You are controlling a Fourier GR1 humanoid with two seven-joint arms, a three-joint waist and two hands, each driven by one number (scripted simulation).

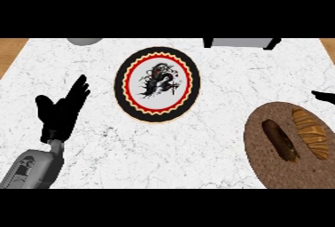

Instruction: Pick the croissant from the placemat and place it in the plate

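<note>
A golden croissant [311, 133] lies on the right part of a round brown placemat [263, 153] at the counter's right. Beside it, on the same mat, lies a darker brown pastry [280, 141]. The plate [157, 84], with a black rim, a red and yellow ring and a black dragon on white, sits at the counter's middle, left of and beyond the mat. It holds nothing. My left hand [62, 108] rests open at the left, fingers up, well apart from the plate. Only a black tip of my right hand [325, 96] shows at the right edge, just beyond the mat.
A grey round object [85, 41] sits at the counter's far edge on the left. A grey box with black legs [239, 42] stands at the far edge on the right. White marble counter [196, 150] lies between the plate and the mat.
</note>
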